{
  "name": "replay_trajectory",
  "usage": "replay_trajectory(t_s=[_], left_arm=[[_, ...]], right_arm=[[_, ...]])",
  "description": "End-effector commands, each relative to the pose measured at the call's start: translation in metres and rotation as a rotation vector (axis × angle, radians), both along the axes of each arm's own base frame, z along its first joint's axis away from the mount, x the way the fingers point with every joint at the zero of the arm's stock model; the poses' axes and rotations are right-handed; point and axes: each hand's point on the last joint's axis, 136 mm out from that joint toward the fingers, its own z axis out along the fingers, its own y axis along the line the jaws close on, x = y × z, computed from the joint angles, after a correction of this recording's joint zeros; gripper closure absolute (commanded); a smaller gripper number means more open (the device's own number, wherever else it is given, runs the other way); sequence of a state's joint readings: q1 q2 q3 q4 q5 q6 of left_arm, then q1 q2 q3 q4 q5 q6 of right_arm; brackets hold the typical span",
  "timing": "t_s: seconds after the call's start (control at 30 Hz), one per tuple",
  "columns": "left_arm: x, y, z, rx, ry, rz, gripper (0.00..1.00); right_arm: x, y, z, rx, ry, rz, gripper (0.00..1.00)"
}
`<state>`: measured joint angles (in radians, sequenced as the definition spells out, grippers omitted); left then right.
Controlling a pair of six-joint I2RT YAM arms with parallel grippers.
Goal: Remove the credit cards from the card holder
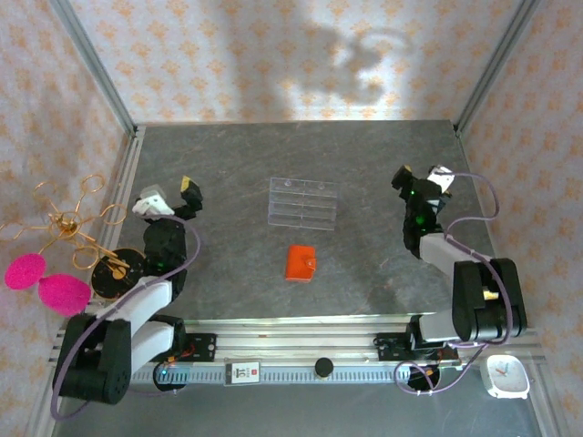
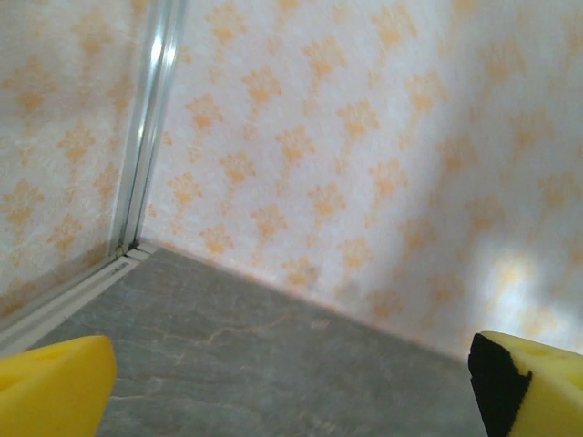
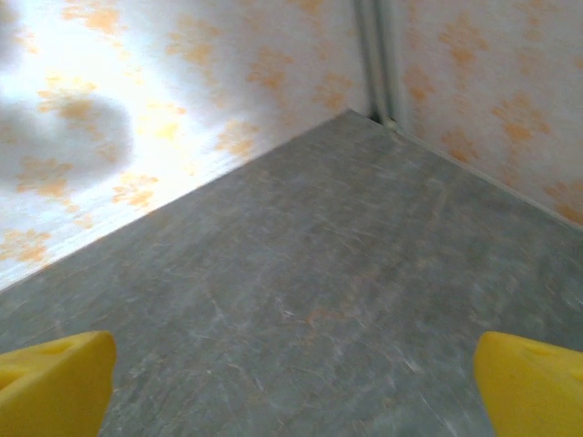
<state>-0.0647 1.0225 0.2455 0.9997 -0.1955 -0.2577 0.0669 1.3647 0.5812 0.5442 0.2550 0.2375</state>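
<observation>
Top view, card holder (image 1: 301,263): lies closed at mid-table (image 1: 228,273), just nearer than the clear rack (image 1: 302,202) and well apart from both arms.
Top view, axis: its long side runs near-to-far, slightly tilted, and the snap tab (image 1: 314,264) faces the robot's right.
Top view, grippers: the left gripper (image 1: 190,188) and right gripper (image 1: 404,175) are both spread and empty.
Left wrist view: yellow fingers (image 2: 50,387) stand wide apart, nothing between them.
Right wrist view: fingers (image 3: 50,382) are likewise parted over the table.
Doing it well: probably pin the wallet with one arm and lift the tab from the right; the credit cards are hidden inside.
</observation>
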Motion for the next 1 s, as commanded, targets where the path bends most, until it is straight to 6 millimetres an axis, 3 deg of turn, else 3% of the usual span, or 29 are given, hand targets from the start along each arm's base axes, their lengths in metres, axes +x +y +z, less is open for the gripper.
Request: replay_trajectory(t_s=[0.0, 0.1, 0.23, 0.37, 0.5, 0.77, 0.97], left_arm=[[-0.016, 0.025, -0.006, -0.347, -0.087, 0.096, 0.01], [-0.030, 0.044, -0.033, -0.683, -0.073, 0.206, 0.01], [-0.026, 0.027, -0.020, -0.740, -0.148, -0.014, 0.01], [-0.021, -0.002, -0.003, -0.648, -0.179, -0.208, 0.01], [-0.018, -0.029, 0.001, -0.589, -0.138, -0.312, 0.01], [-0.022, -0.053, -0.003, -0.521, -0.075, -0.370, 0.01], [-0.021, -0.084, -0.018, -0.427, 0.030, -0.402, 0.01]], right_arm=[[-0.045, -0.041, -0.023, 0.063, 0.110, -0.350, 0.00], [-0.047, -0.036, -0.029, 0.177, 0.178, -0.381, 0.00], [-0.035, -0.012, -0.038, 0.273, 0.176, -0.207, 0.00], [-0.038, 0.005, -0.021, 0.335, -0.007, -0.074, 0.00], [-0.031, 0.025, -0.023, 0.325, 0.088, 0.045, 0.00], [-0.039, 0.054, -0.036, 0.347, 0.135, 0.201, 0.05], [-0.046, 0.060, -0.025, 0.339, 0.105, 0.246, 0.07]])
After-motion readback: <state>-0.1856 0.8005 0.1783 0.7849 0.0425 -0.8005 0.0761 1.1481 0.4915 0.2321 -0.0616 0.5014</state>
